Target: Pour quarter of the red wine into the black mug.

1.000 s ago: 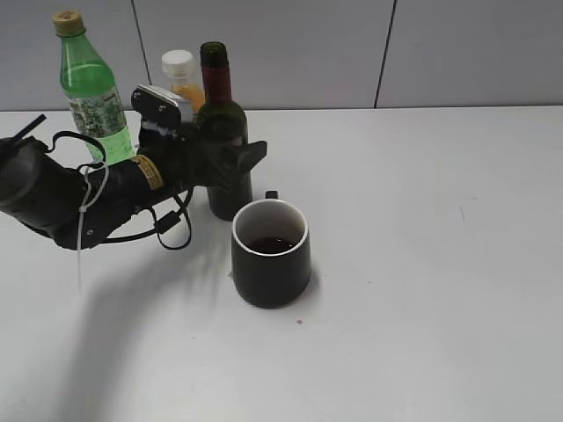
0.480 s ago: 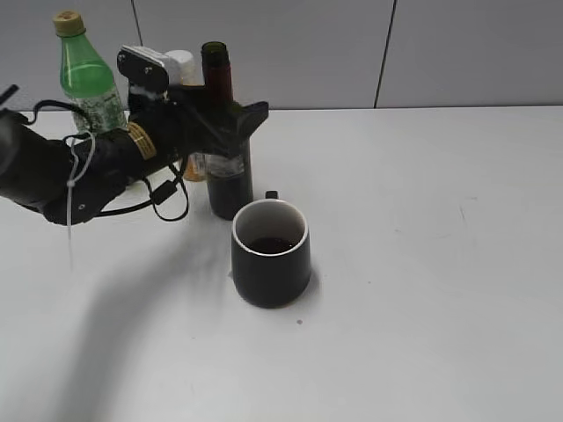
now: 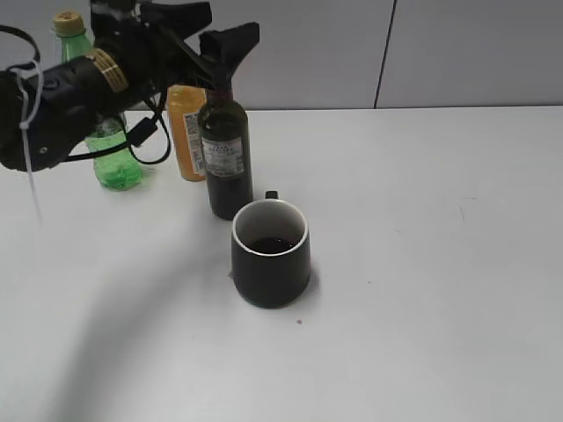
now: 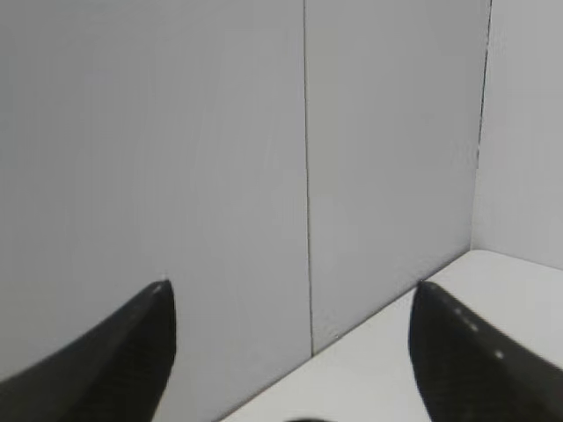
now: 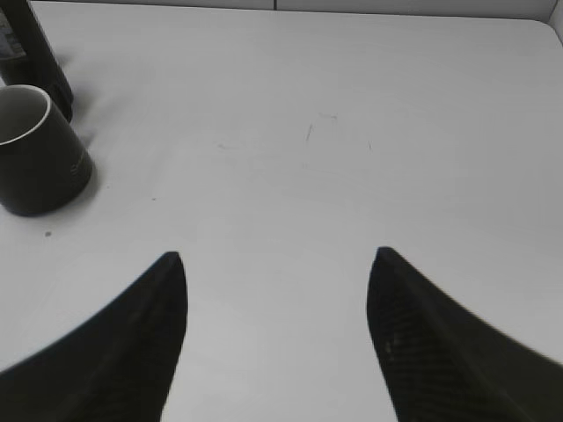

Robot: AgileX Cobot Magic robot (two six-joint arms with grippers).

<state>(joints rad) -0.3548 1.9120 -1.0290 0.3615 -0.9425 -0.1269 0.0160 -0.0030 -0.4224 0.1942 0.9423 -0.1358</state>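
Observation:
The red wine bottle (image 3: 225, 158) stands upright on the white table, just behind the black mug (image 3: 271, 255). The mug holds a little dark red liquid at the bottom. My left gripper (image 3: 220, 35) is open and empty, raised above the bottle's neck, which it partly hides. In the left wrist view its jaws (image 4: 295, 299) frame only the grey wall and the table's far edge. My right gripper (image 5: 277, 259) is open and empty over bare table; the mug (image 5: 40, 158) and the bottle's base (image 5: 35, 53) show at that view's left edge.
An orange juice bottle (image 3: 185, 132) stands left of and behind the wine bottle. A green plastic bottle (image 3: 110, 149) stands further left, partly hidden by my left arm. A grey panelled wall (image 3: 396, 53) runs behind the table.
My left gripper has let go of the wine bottle and risen from its body to above its neck. The bottle stays upright; the juice bottle's body has come into clearer view.

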